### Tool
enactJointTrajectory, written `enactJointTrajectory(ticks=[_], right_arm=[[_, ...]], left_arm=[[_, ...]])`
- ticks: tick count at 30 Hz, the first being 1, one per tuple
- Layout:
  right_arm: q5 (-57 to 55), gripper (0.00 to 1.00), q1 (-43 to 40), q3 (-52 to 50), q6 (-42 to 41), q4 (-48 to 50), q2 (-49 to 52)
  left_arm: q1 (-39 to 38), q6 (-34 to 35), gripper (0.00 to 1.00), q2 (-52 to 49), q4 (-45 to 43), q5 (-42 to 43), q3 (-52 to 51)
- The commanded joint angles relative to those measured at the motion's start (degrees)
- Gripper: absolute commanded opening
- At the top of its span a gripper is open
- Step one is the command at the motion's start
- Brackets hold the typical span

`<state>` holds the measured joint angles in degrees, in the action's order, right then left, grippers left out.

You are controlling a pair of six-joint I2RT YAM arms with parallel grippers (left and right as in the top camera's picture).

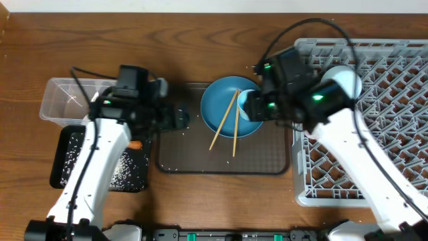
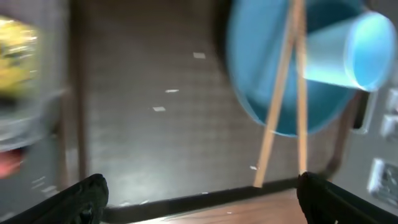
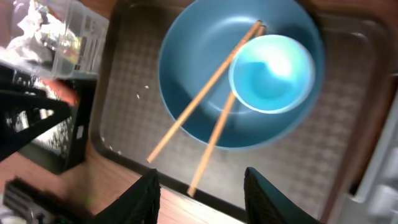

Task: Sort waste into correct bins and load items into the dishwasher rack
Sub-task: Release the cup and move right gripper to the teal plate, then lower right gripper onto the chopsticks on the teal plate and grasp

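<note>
Left fingers (image 2: 84, 199): spread wide, gripping nothing, over the left part of the brown serving tray (image 1: 174, 161) in the middle of the surface. Well apart from the light blue cup (image 1: 248, 105), which sits off to their right.

Right fingers (image 3: 146, 199): also spread apart and empty, just beside that cup, with the cup's mouth facing up.

One cup only, resting on the one round blue plate (image 1: 224, 100); upright. Two wooden chopsticks (image 1: 234, 130) crossed over the plate, far ends by the cup, near ends out on the tray.

On the tray besides: a few loose white rice grains (image 2: 165, 99).

Clear plastic tub (image 1: 57, 100) toward the far left corner of the surface, with crumpled white tissue (image 3: 28, 37) inside. Yellow-green wrapper (image 2: 15, 50) seen only as a blur, container hard to tell.

Black tray (image 1: 67, 167) along the left edge, speckled with many rice grains. One orange carrot (image 1: 136, 144) at its right rim.

Grey dishwasher rack (image 1: 388, 147) at the right edge; one white bowl (image 1: 344, 80) in its far part, partly hidden by the right arm.
</note>
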<state>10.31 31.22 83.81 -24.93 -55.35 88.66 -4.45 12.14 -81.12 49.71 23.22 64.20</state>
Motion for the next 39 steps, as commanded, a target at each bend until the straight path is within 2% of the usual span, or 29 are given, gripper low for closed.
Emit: enactJointTrajectory(ticks=[1, 5, 9, 15, 24, 28, 32, 39], right_arm=[[-3.8, 0.44, 4.6, 0.3, -8.0, 3.1, 3.8], [-7.1, 0.45, 8.5, 0.3, -13.7, 6.8, 8.5], [-11.7, 0.49, 10.6, 0.3, -20.3, 9.3, 13.8], [-13.0, 0.49, 11.8, 0.3, -22.5, 14.2, 20.6], [-14.4, 0.48, 11.9, 0.3, -25.2, 15.1, 25.7], [-14.4, 0.42, 12.0, 0.3, -25.2, 15.1, 25.9], [-14.4, 0.28, 12.5, 0.3, -25.2, 15.1, 25.9], [-15.5, 0.26, 13.9, 0.3, -25.2, 14.6, 25.9]], left_arm=[[4.6, 1.0, 0.99, -0.1, 1.1, -4.5, -0.2], [8.6, 1.0, 0.99, -0.1, 2.3, -5.8, -0.2], [9.3, 1.0, 0.99, -0.1, 2.7, -5.7, -0.2], [9.2, 1.0, 0.99, -0.1, 2.7, -5.7, -0.2], [9.2, 1.0, 0.99, -0.1, 2.7, -5.7, -0.2], [9.2, 1.0, 0.99, -0.1, 2.7, -5.7, -0.2], [9.3, 1.0, 0.99, -0.1, 2.7, -5.7, -0.2], [9.2, 1.0, 0.99, -0.1, 2.8, -5.7, -0.2]])
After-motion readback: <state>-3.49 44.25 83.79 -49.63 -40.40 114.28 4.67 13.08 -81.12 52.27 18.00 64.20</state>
